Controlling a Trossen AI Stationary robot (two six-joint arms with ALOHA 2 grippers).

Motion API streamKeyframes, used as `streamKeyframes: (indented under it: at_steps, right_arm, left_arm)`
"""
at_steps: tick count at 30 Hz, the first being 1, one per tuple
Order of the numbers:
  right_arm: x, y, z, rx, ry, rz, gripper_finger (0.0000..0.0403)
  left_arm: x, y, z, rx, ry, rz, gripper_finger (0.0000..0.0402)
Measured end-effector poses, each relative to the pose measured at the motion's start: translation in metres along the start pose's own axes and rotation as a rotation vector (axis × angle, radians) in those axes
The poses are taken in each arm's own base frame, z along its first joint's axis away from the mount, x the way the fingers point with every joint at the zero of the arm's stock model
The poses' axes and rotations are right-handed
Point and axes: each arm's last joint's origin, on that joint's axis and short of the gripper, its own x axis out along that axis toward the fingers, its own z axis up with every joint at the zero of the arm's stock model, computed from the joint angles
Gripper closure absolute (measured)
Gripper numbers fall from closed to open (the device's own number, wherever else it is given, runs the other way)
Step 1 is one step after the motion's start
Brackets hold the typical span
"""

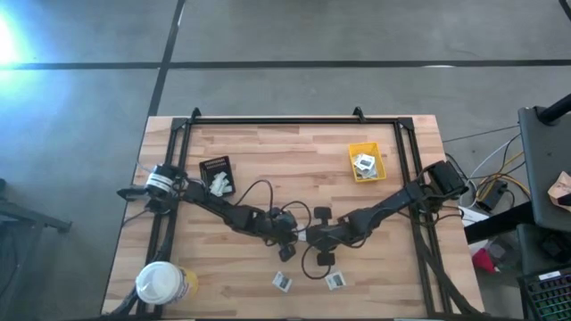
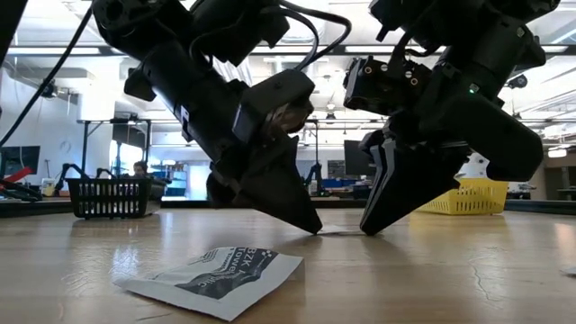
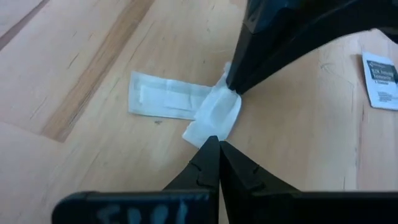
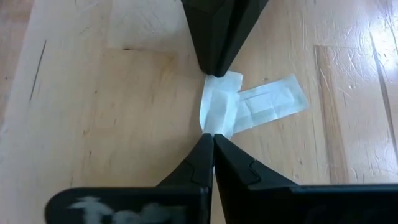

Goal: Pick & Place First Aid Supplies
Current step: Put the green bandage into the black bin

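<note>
Two narrow pale strip packets lie crossed at the table's middle. The longer strip rests flat on the wood. The shorter strip lies over one end of it, between my two grippers. My left gripper is shut at one end of the shorter strip and my right gripper is shut at the other. Their tips face each other low over the table. A white square packet with a dark centre lies flat nearer the front edge. My left gripper has the shorter strip's end pinched at the very tips of its shut fingers, slanting down from the table's left and lying along the strip. The strip stays low, over the longer strip. My right gripper pinches the opposite end at its fingertips, slanting down from the table's right, along the strip. The strip spans the short gap between the two grippers, slightly creased.
A small yellow bin with packets stands at the back right, and a black tray with white packets in it at the back left. A white-lidded yellow tub stands at the front left. Loose square packets lie near the front edge.
</note>
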Motion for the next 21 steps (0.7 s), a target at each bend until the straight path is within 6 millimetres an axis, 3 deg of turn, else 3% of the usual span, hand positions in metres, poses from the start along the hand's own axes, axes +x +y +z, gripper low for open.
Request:
streamKeyframes:
  at_steps: [15,21]
  right_arm:
    - [-0.011,0.011,0.004,0.011,0.051,0.013,0.0395]
    - [-0.025,0.017,0.012,0.015,-0.001,0.042,0.0395]
  left_arm:
    - [-0.042,-0.008,0.018,0.2,-0.004,0.031,0.0392]
    - [-0.057,-0.009,0.023,0.292,-0.004,0.052,0.0392]
